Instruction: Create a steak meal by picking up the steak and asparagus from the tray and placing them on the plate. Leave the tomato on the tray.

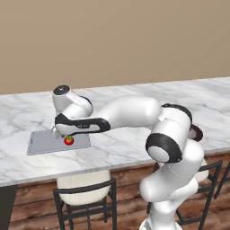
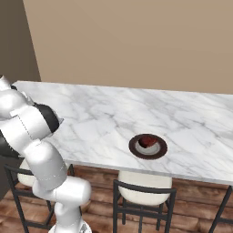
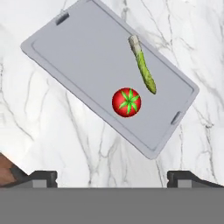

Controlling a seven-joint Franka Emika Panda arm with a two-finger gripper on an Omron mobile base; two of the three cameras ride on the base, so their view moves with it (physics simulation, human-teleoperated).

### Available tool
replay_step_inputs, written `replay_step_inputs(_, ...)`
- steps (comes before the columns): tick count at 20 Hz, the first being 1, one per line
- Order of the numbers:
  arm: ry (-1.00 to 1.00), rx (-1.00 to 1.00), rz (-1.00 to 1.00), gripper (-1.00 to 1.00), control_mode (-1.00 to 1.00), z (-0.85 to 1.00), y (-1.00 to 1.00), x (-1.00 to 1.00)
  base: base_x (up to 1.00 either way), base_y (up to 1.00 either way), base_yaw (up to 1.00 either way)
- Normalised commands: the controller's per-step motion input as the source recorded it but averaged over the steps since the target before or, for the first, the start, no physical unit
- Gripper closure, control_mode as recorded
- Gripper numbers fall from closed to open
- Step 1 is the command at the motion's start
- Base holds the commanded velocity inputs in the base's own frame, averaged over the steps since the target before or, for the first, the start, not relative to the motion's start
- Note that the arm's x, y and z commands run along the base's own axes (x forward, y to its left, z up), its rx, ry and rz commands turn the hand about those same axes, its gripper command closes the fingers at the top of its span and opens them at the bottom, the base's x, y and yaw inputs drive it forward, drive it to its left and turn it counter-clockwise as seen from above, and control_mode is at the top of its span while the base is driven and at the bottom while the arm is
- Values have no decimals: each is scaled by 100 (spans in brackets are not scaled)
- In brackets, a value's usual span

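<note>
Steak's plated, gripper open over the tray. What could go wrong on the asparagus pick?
1. The tomato sits close beside the asparagus tip on the tray; a finger may nudge or grab it.
2. The stalk is thin and lies flat, so the open gripper might close above it or skid it along.

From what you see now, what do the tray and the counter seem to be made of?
The tray: probably plastic or matte metal, since it is an even light grey with no gloss. The counter: looks like polished marble, white with grey veins. Both are rendered, so this is only how they look.
</note>
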Motion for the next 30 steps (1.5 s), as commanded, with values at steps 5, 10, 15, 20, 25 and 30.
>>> replay_step_inputs(5,0,0,-7,-100,-100,-4,14,49,0,0,0)
replay_step_inputs(10,0,0,-14,-100,-100,-16,0,59,0,0,0)
replay_step_inputs(15,2,0,-9,-100,-100,-43,0,46,0,0,0)
replay_step_inputs(20,5,0,-7,-100,-100,-34,0,35,0,0,0)
replay_step_inputs(25,6,0,-5,-100,-100,-33,0,32,0,0,0)
replay_step_inputs(30,7,0,-4,-100,-100,-37,0,29,0,0,0)
